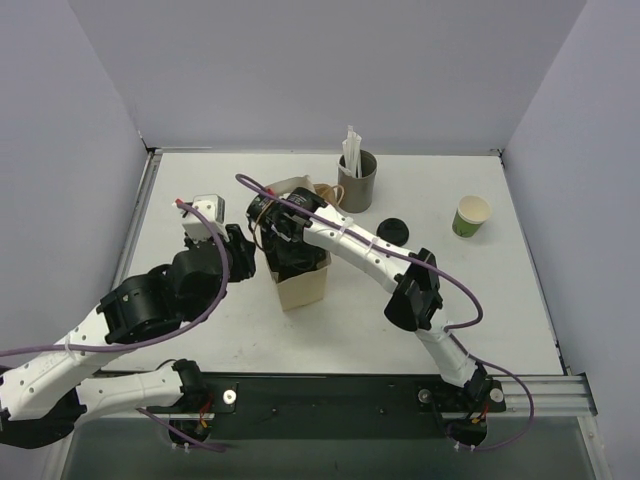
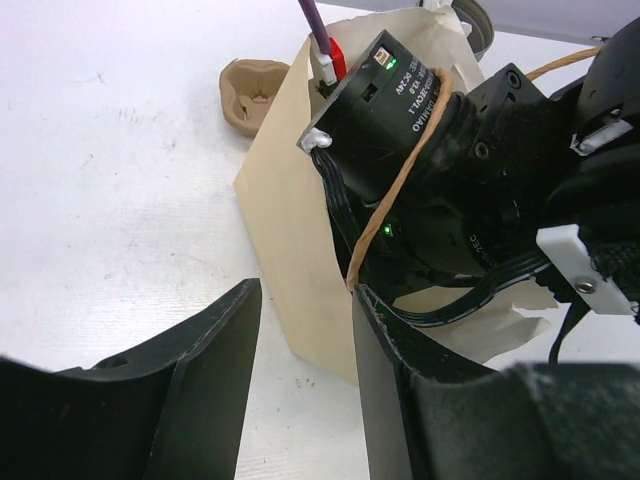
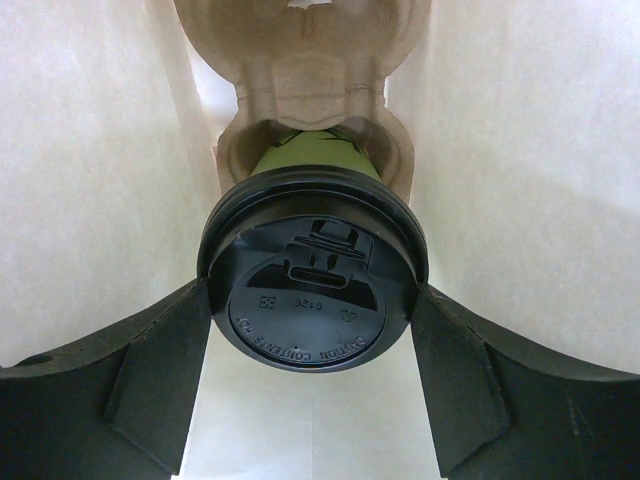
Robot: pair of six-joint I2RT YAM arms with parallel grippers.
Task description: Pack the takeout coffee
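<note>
Black fingers of the left gripper [image 2: 305,300] stand apart and hold nothing. The pale paper bag [image 1: 303,285] stands beyond this gripper, clear of it. Next to it, the right gripper [image 3: 312,295] is down inside that bag, in through the top. Its two fingers press on both sides of the takeout coffee [image 3: 310,320], a green cup with a black lid, and grip it. The cup sits in a hole of a tan cup tray [image 3: 310,70] inside the bag. Behind the bag, a second tan tray [image 2: 252,92] lies on the white table [image 1: 480,300]. Farther back stands a grey cup [image 1: 357,185] with white straws [image 1: 351,145]. To its right a loose black lid [image 1: 392,230] lies flat, and an open green cup [image 1: 471,216] stands well apart from the bag.
</note>
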